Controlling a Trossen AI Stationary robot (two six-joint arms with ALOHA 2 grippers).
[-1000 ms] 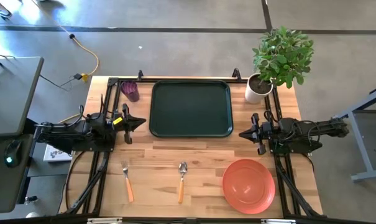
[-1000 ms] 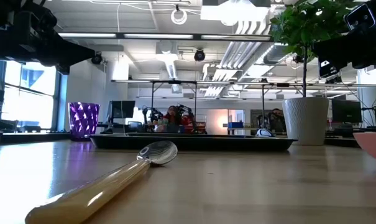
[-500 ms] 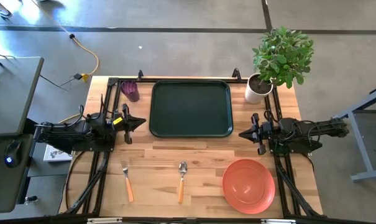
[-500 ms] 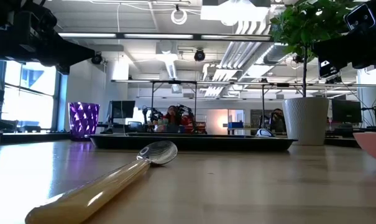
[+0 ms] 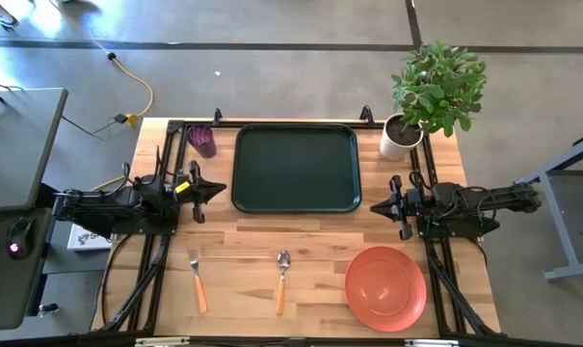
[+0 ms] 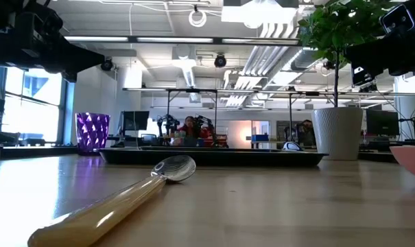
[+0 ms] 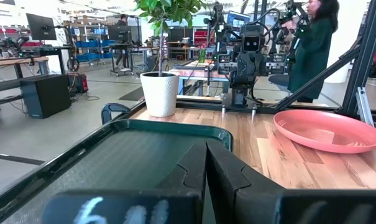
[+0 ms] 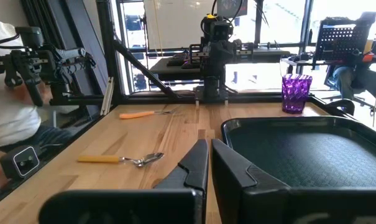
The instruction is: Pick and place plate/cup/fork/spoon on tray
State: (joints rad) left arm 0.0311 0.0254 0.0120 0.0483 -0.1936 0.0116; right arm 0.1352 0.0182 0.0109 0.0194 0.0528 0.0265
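The dark green tray (image 5: 296,167) lies at the table's far middle. The purple cup (image 5: 202,139) stands upright to its left. The fork (image 5: 197,280) and the spoon (image 5: 282,280) lie flat near the front edge, and the coral plate (image 5: 385,287) rests at the front right. My left gripper (image 5: 220,190) is shut and empty, hovering left of the tray. My right gripper (image 5: 376,205) is shut and empty, hovering right of the tray, beyond the plate. The tray also shows in the left wrist view (image 7: 113,162) and the right wrist view (image 8: 299,155).
A white pot with a green plant (image 5: 403,135) stands at the far right corner. Bare wood lies between the tray and the cutlery. A person (image 7: 312,43) stands beyond the table's right side, and another person's sleeve (image 8: 7,106) shows in the right wrist view.
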